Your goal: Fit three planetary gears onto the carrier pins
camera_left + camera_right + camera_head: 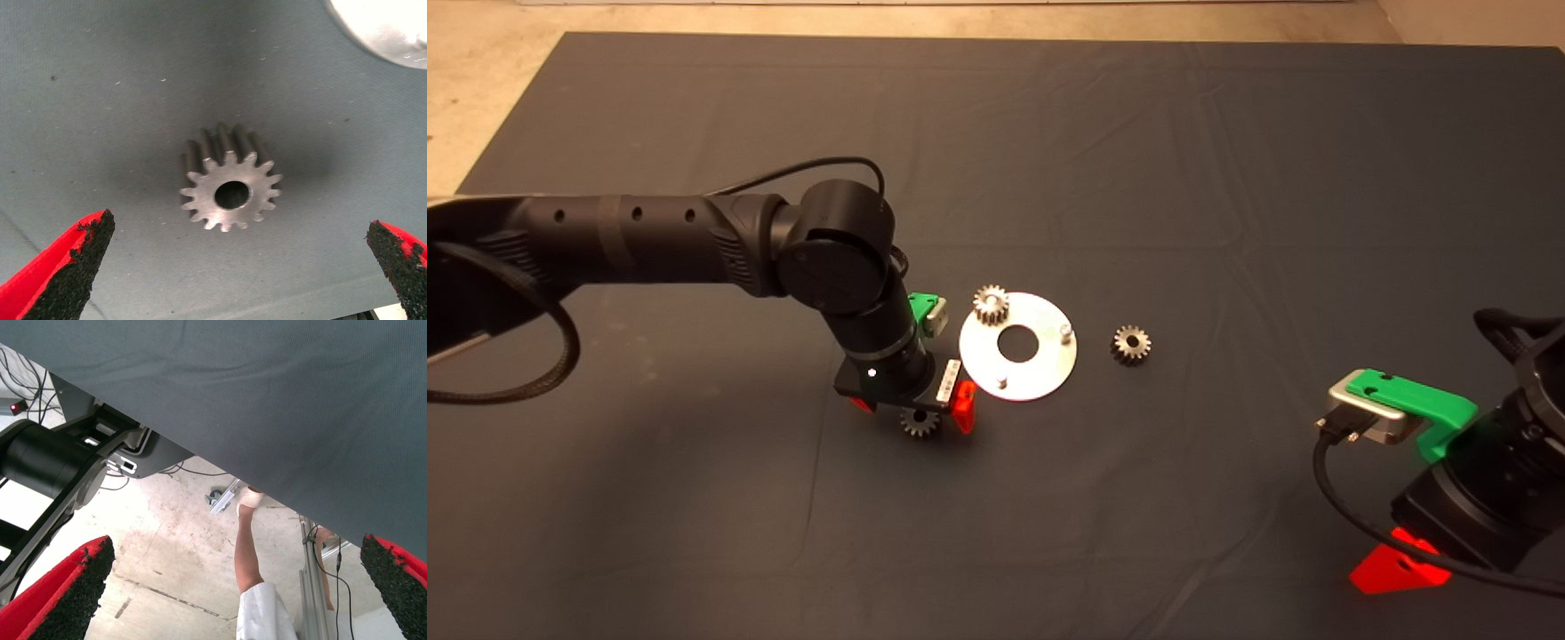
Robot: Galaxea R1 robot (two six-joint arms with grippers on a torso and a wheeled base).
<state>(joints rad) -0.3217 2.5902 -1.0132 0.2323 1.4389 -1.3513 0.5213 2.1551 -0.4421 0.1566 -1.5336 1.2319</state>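
Observation:
A flat silver disc (1040,369) lies mid-mat. One planetary gear (991,305) sits on a carrier pin at its far-left rim. Two bare carrier pins (1064,332) (1002,383) stand at the right and near rim. A second gear (1131,345) lies loose on the mat right of the disc. A third gear (919,421) (230,190) lies flat just left of the disc's near edge. My left gripper (916,416) (238,230) hovers over it, open, with its fingers (67,270) wide on either side and not touching it. My right gripper (1392,569) (233,547) waits open at the lower right.
The disc's rim (393,27) shows close beside the gear in the left wrist view. The right wrist view looks past the mat's edge (267,407) to the floor, where a person's leg (248,547) and a robot base show upside down.

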